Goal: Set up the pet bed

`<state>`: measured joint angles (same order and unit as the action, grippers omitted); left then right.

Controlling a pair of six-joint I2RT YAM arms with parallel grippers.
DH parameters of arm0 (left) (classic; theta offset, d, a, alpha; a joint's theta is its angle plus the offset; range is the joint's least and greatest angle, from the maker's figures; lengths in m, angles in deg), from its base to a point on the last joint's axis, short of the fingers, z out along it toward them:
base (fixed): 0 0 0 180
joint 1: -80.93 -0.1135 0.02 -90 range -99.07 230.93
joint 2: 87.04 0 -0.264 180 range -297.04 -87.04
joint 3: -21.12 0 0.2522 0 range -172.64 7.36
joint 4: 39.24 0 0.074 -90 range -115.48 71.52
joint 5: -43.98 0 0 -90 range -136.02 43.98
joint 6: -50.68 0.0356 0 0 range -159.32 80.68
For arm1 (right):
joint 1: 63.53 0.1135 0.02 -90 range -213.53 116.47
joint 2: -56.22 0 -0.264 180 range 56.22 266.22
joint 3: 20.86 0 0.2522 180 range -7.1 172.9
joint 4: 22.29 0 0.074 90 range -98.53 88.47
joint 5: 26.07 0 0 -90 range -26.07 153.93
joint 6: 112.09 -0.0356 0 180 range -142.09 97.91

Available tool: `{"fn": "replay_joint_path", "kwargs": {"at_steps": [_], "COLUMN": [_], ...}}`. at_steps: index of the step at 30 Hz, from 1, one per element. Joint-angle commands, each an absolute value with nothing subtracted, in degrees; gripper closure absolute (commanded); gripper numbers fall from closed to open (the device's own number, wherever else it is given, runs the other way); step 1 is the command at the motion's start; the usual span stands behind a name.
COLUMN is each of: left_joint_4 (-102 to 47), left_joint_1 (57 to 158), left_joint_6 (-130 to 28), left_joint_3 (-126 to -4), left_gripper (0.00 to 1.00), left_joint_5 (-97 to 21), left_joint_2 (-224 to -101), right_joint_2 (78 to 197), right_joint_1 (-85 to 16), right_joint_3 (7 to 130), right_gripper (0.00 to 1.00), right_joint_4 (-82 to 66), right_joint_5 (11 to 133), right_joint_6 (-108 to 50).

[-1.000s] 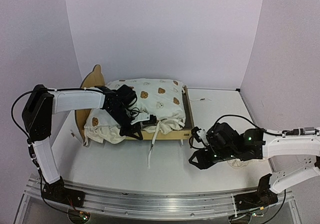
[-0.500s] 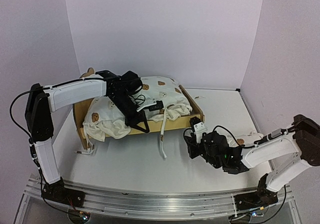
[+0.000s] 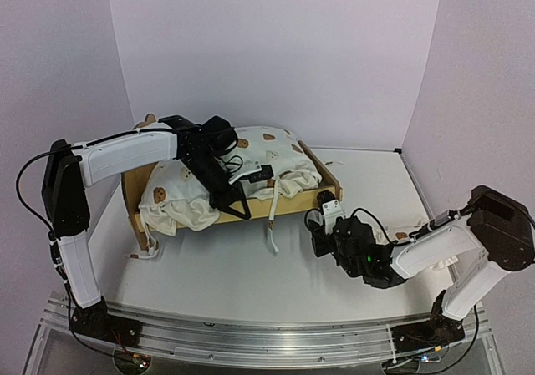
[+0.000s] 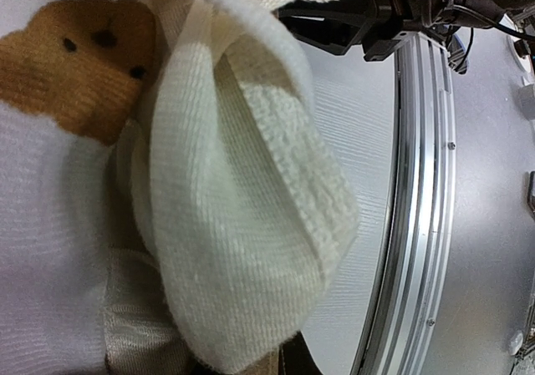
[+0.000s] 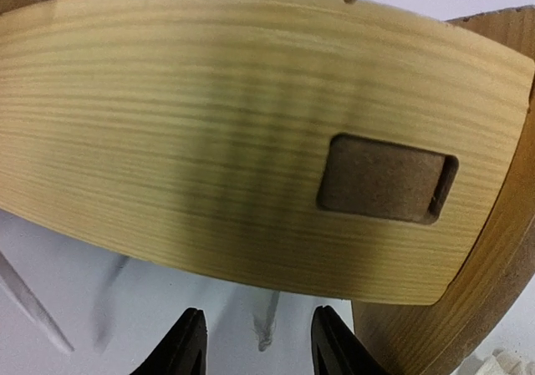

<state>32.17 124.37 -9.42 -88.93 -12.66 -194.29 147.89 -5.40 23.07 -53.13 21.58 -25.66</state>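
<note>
Left gripper (image 3: 236,205), clamped on the pet bed's front rail, should lift gently while right gripper (image 5: 255,346) (parted, empty) is at the pet bed's right front corner.

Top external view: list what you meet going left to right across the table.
Left arm's upright link → pet bed headboard → left gripper → dangling cushion tie → right gripper → right arm's elbow.

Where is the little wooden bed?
In the top view, the pet bed sits left of centre on the table, its foot end beside the right gripper.
</note>
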Motion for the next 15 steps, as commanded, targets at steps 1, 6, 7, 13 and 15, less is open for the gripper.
{"fn": "replay_joint_path", "kwargs": {"at_steps": [1, 6, 7, 13, 15], "left_joint_4": [30.9, 31.1, 31.2, 30.9, 29.9], "left_joint_1": [124.8, 124.8, 124.8, 124.7, 124.6], "left_joint_6": [-8.3, -8.3, -8.3, -9.0, -10.8], "left_joint_3": [-93.1, -93.2, -93.2, -92.6, -92.3], "left_gripper": [1.0, 1.0, 1.0, 1.0, 1.0], "left_joint_5": [-5.9, -5.3, -5.2, -5.2, -5.4], "left_joint_2": [-191.3, -191.4, -191.4, -190.9, -190.8], "right_joint_2": [148.4, 150.7, 151.0, 151.4, 150.3], "right_joint_1": [-8.0, -8.5, -8.7, -9.2, -9.3], "right_joint_3": [25.7, 28.1, 28.5, 28.2, 27.1], "right_gripper": [0.55, 0.62, 0.65, 0.97, 1.0], "right_joint_4": [-58.3, -60.4, -60.5, -60.6, -59.9], "right_joint_5": [17.4, 15.5, 15.4, 18.7, 21.1], "right_joint_6": [-24.5, -22.6, -22.5, -22.9, -23.3]}}
